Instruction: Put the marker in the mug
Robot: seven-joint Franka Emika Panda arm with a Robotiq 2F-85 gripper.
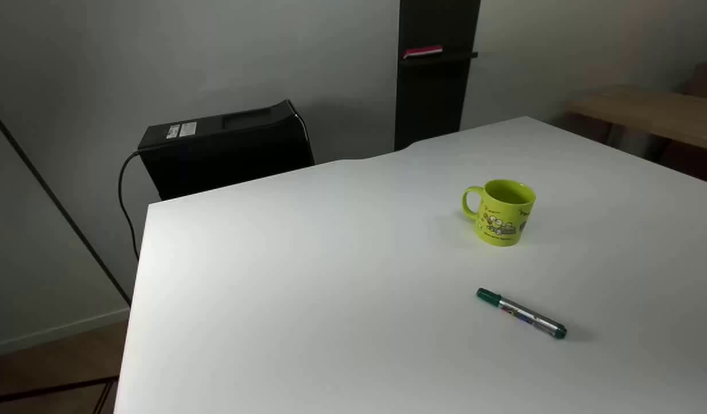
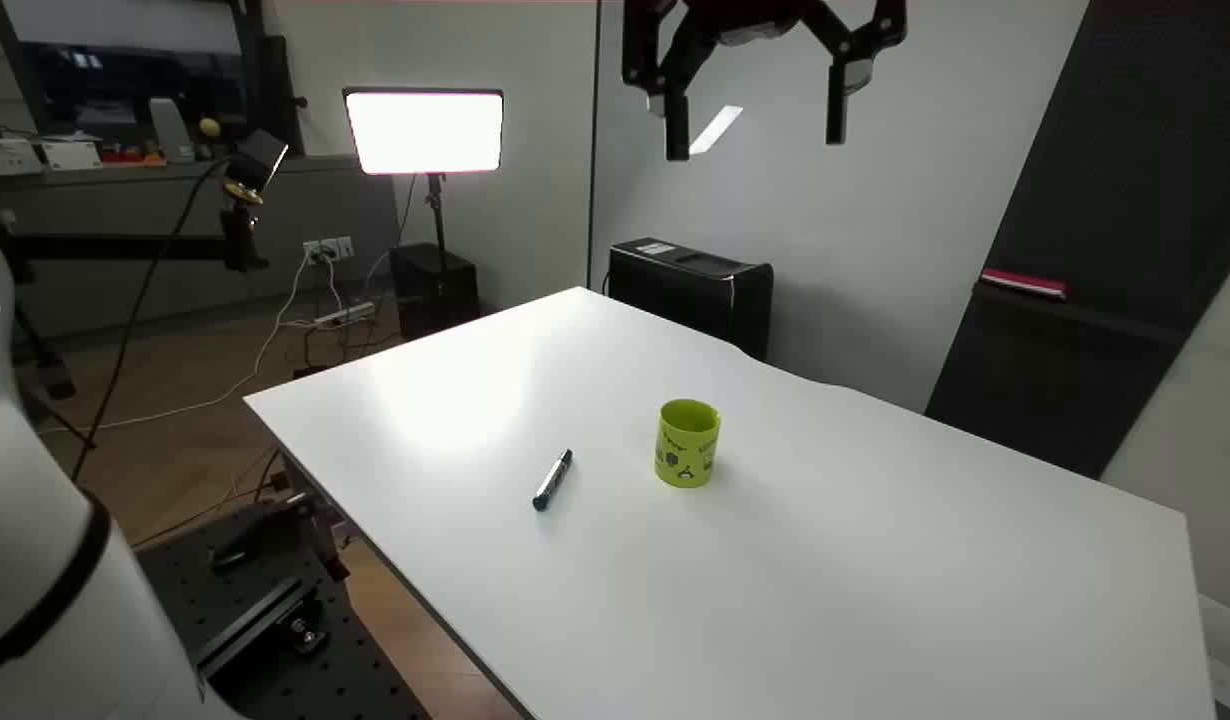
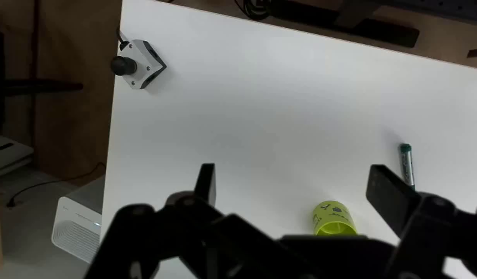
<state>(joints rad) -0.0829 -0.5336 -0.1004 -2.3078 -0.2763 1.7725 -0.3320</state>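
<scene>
gripper (image 2: 757,140): spread wide, pinching nothing; hangs high, likely for clearance
marker (image 1: 521,314): flat on table (image 1: 302,287), near mug (image 1: 503,223) (not inside yet), probably exposed for grasping
mug: upright, mouth up, presumably to receive marker

- Looks like a robotics lab: a white robot arm (image 2: 20,520) stands beside the table (image 2: 825,580), and a black gripper (image 2: 757,148) hangs above it.
- Lower down, next to the table, lies a black plate (image 2: 360,670) with rows of holes.
- A lit panel lamp (image 2: 423,132) tops a stand (image 2: 437,215).
- A grey box (image 3: 143,64) with a black knob (image 3: 123,66) sits at the table's edge.
- Wall sockets (image 2: 328,248) are in use.
</scene>
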